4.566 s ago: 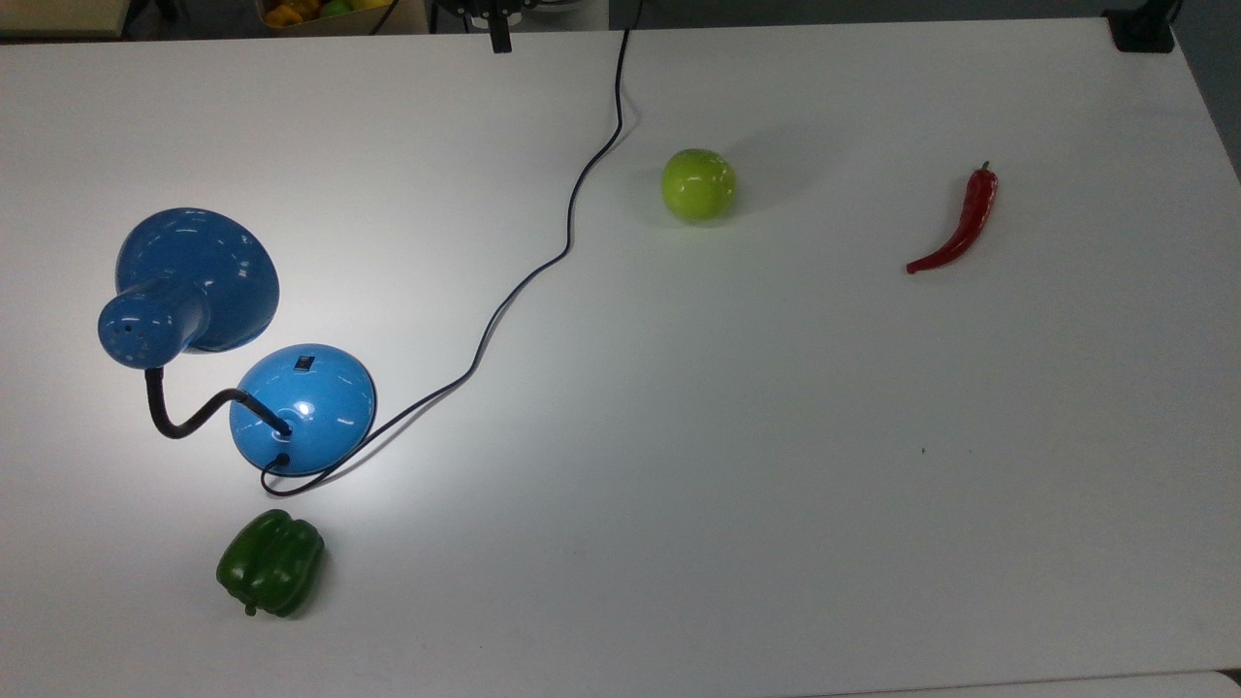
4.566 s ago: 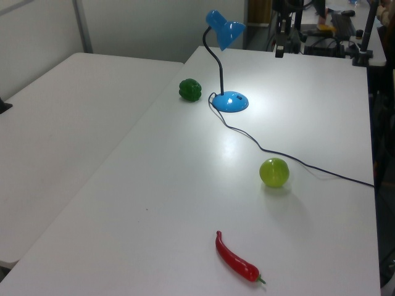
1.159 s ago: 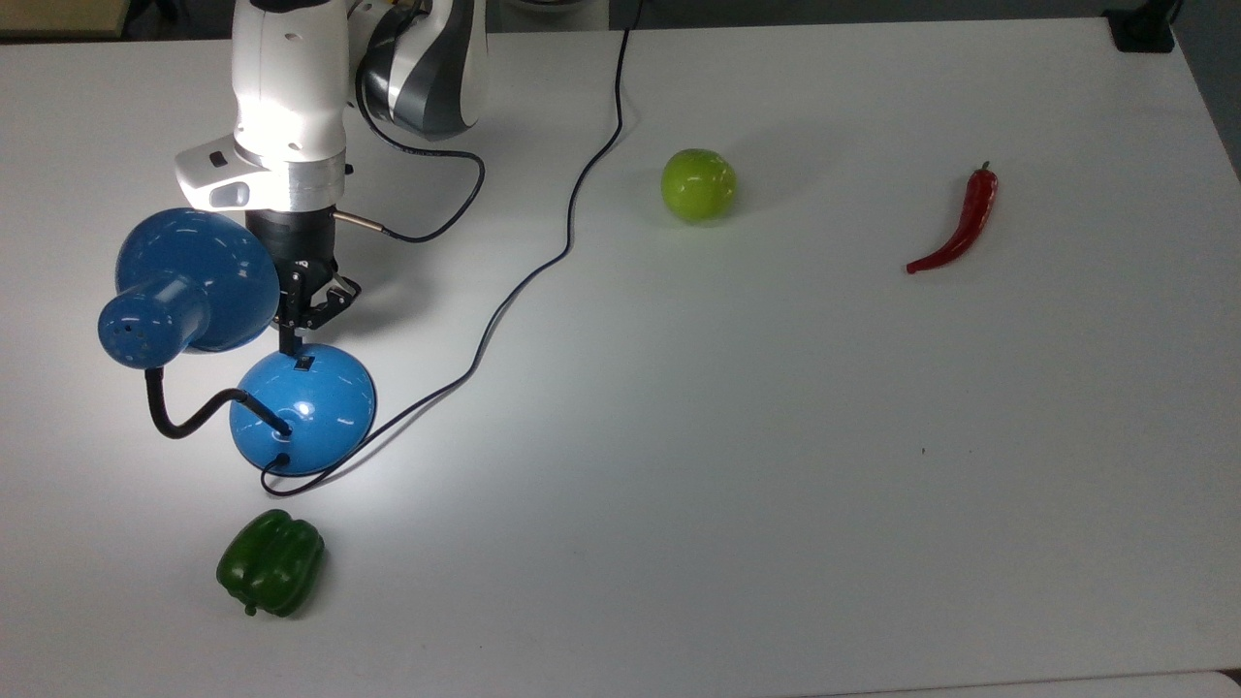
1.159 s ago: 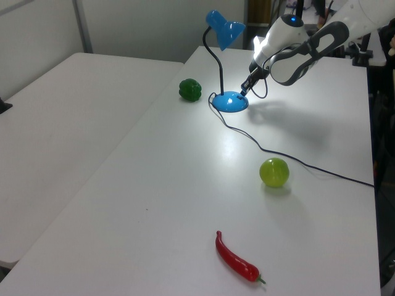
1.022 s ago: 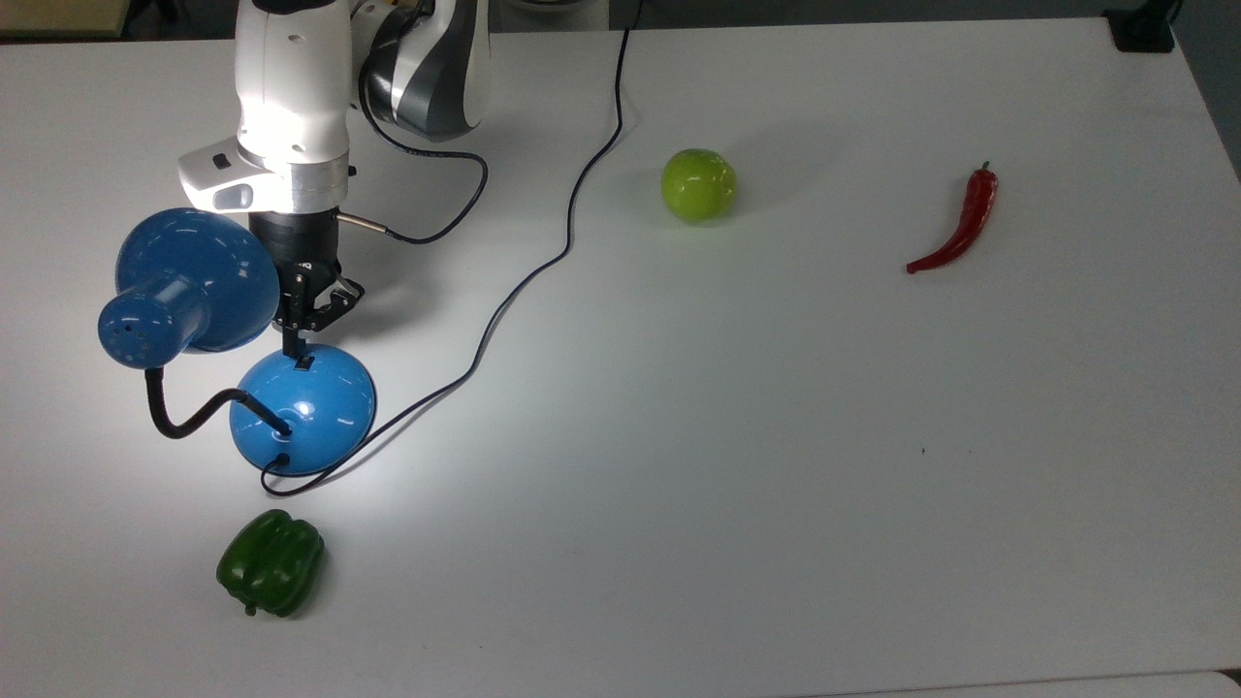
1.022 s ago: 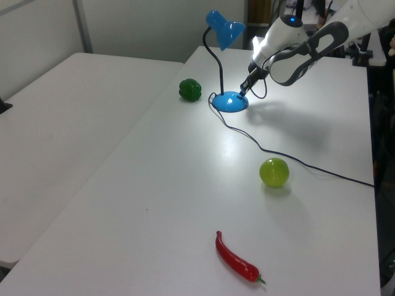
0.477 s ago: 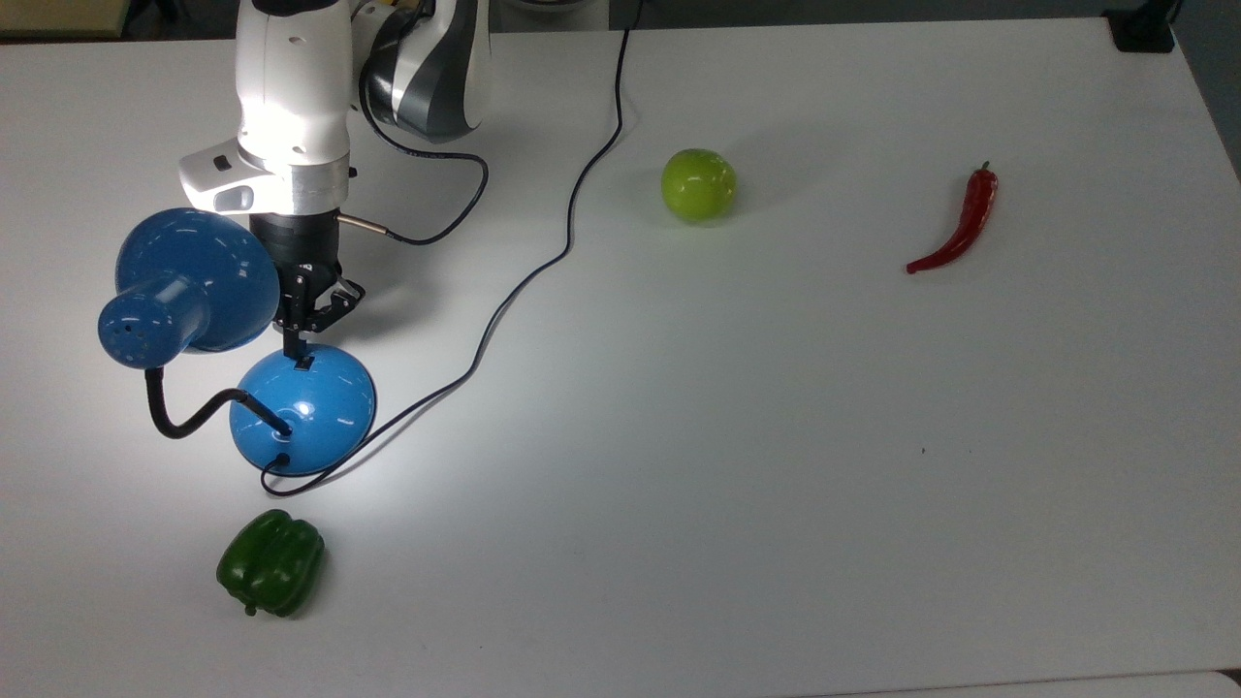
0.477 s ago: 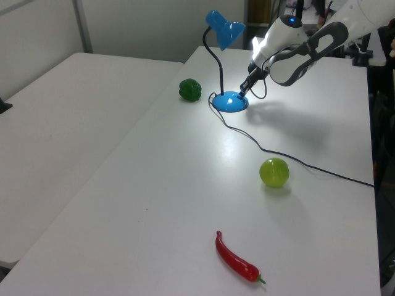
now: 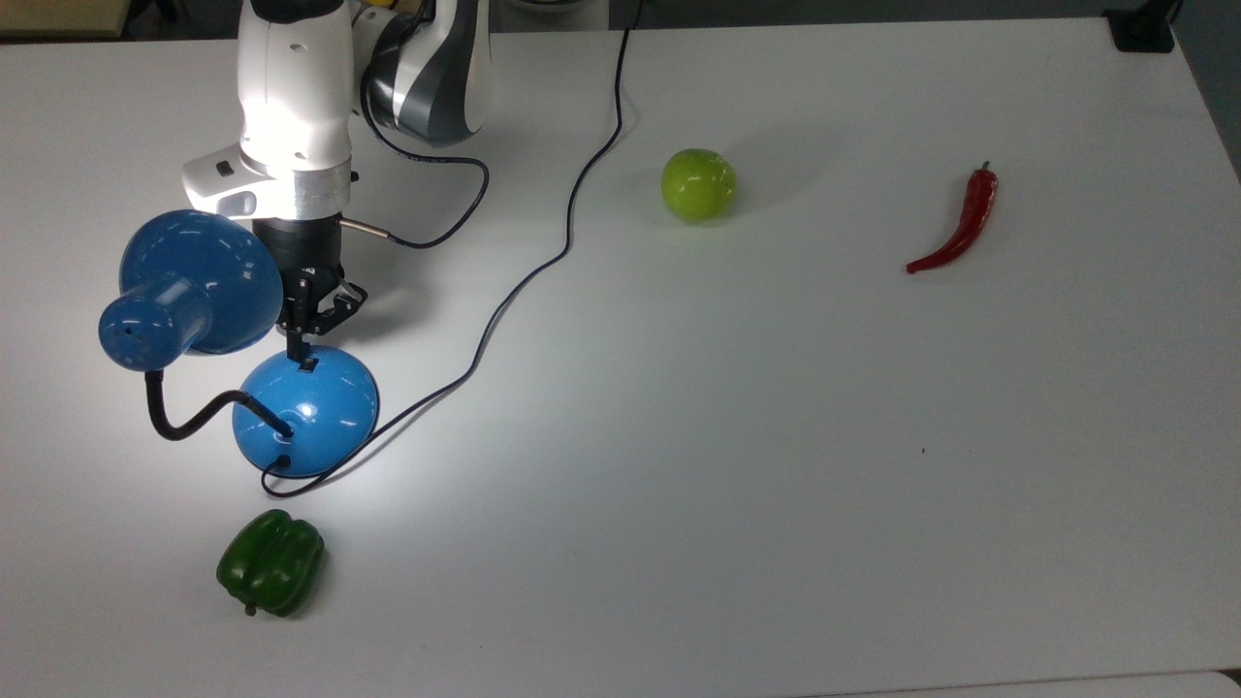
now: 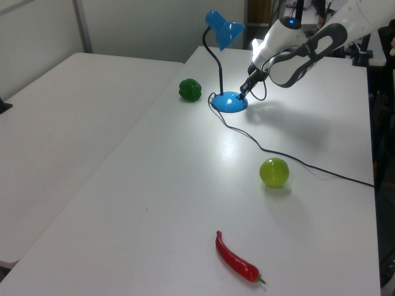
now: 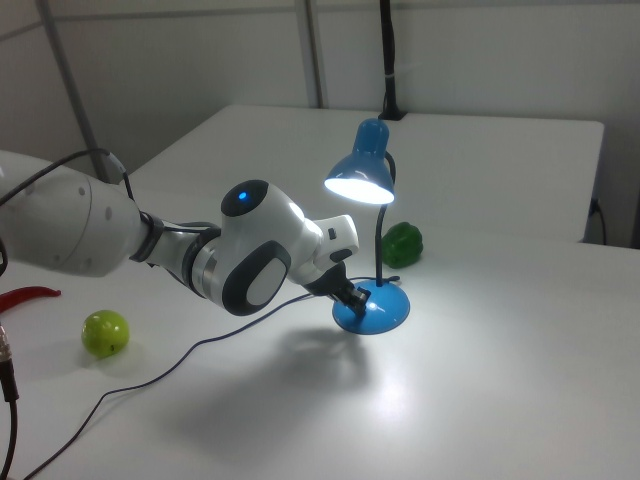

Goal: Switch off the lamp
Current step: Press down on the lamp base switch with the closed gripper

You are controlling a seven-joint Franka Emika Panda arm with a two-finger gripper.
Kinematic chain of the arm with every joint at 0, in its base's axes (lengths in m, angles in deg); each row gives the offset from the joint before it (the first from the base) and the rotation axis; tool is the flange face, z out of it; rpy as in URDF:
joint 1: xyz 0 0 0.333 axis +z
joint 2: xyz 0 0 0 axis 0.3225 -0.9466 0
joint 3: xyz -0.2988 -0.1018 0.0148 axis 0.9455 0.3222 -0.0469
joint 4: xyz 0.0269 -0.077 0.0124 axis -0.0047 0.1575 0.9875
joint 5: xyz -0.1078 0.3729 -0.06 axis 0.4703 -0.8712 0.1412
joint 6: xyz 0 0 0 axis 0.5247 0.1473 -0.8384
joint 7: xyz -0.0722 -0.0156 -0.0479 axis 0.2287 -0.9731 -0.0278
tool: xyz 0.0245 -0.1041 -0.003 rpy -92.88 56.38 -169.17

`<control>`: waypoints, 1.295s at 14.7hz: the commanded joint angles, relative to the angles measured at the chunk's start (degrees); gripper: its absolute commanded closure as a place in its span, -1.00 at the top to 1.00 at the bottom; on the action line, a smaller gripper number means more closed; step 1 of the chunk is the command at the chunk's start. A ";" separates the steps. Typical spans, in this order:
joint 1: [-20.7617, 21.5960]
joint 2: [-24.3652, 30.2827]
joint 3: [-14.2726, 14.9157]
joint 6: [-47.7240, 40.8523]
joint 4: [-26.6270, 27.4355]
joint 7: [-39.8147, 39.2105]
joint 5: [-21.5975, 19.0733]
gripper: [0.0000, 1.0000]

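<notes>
Top view: pepper (image 9: pixel 270 562) below lamp (image 9: pixel 305 407), chilli (image 9: pixel 698 184) far right.

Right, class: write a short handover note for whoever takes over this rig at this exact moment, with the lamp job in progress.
Gripper: fingers together, tip down on the switch at the rim of the lamp's base.
Lamp: stands at the top view's left on the table; its shade glows in the right view and a bright pool lies around the base, so it is on.
Cord runs off the far edge.
Nearby: green pepper, green apple, red chilli, all apart from the arm.
Done: reach to the switch.
Left: press until the light goes out, then retract.
</notes>
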 commanded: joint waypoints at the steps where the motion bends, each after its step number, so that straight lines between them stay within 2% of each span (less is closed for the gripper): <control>1: -1.01 0.56 -1.34 1.19 -0.33 0.49 -0.62 -1.00; 19: -1.27 0.30 -2.57 1.19 0.29 0.40 -0.10 -1.00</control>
